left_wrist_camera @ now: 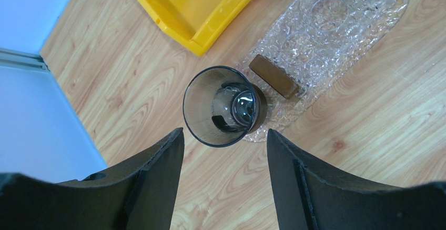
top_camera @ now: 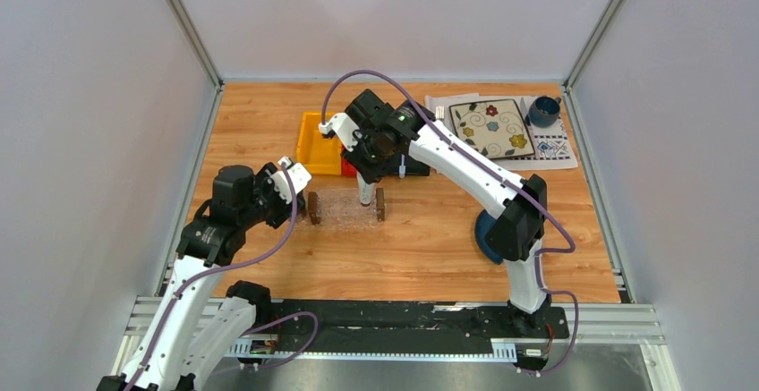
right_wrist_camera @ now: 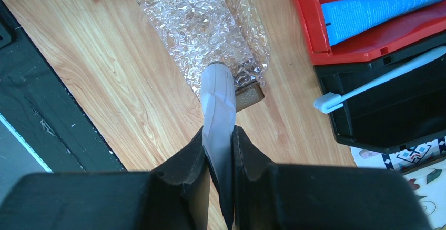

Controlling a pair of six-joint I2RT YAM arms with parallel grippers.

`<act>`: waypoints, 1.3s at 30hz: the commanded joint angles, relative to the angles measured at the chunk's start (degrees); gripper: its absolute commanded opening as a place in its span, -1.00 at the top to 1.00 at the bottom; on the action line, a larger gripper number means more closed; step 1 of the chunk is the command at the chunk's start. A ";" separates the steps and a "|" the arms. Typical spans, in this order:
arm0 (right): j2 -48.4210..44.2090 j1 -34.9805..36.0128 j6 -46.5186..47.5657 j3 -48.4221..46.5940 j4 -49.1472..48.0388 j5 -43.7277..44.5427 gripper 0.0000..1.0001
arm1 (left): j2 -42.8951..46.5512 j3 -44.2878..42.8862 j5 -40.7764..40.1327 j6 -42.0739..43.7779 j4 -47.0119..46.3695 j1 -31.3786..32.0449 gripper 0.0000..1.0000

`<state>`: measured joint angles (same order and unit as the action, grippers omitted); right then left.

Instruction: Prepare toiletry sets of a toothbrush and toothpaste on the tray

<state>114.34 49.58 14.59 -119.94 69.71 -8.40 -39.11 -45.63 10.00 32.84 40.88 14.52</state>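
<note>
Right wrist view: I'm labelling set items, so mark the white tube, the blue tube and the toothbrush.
white tube (right_wrist_camera: 218,101), right wrist view, middle of its visible body
blue tube (right_wrist_camera: 378,6), right wrist view, middle of its body
toothbrush (right_wrist_camera: 386,76), right wrist view, middle of the handle

Left arm (top_camera: 179,301), based at 7 o'clock, and right arm (top_camera: 465,163), based at 5 o'clock: white shells, black joints. A lilac cable (top_camera: 358,75) loops along each. Green light (top_camera: 400,115) on the right wrist. Left gripper (left_wrist_camera: 225,135) and right gripper (right_wrist_camera: 219,132): matte black wedge fingers. Black base plate (top_camera: 403,319) at 6 o'clock.
</note>
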 commanded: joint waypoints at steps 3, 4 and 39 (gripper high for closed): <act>0.44 0.52 0.09 -2.23 -0.72 1.02 1.00 | 0.35 0.45 0.55 -0.67 -1.60 -0.37 -0.34; 0.44 0.43 0.09 -2.32 -0.89 1.02 1.00 | 0.44 0.36 0.63 -0.67 -1.60 -0.37 -0.34; 2.99 1.48 0.26 -3.46 -1.16 1.81 1.00 | 0.62 2.30 1.25 0.29 -1.33 -0.46 -0.34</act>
<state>117.25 50.46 14.61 -121.21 69.63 -7.31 -39.05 -43.42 10.39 32.93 40.88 14.48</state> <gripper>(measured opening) 0.184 0.672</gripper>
